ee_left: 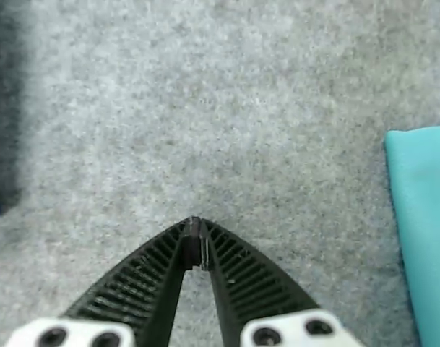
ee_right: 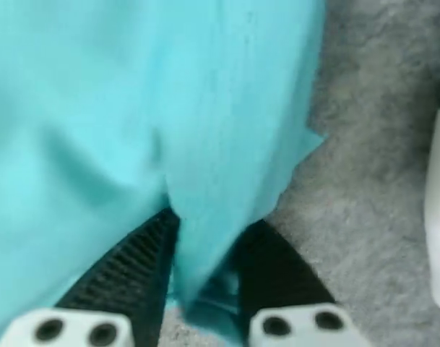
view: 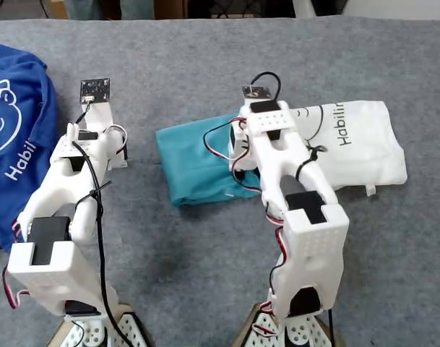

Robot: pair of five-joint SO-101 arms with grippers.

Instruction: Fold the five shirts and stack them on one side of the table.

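Fingers [ee_right: 133, 264] of the right gripper [ee_right: 209, 225] pinch a ridge of the teal shirt [view: 194, 163], which lies folded mid-table, just left of the white shirt [view: 350, 144]. The bite looks thin: a pull could slip off or drag the fold open. The right arm is extended far, wrist tipped down. The left gripper [ee_left: 196, 242], clenched on nothing, hovers over bare table [view: 205, 65], left of the teal shirt.

Left claw [ee_left: 196, 242] closed over grey felt [ee_left: 205, 108]; teal shirt [ee_left: 425, 238] beside.
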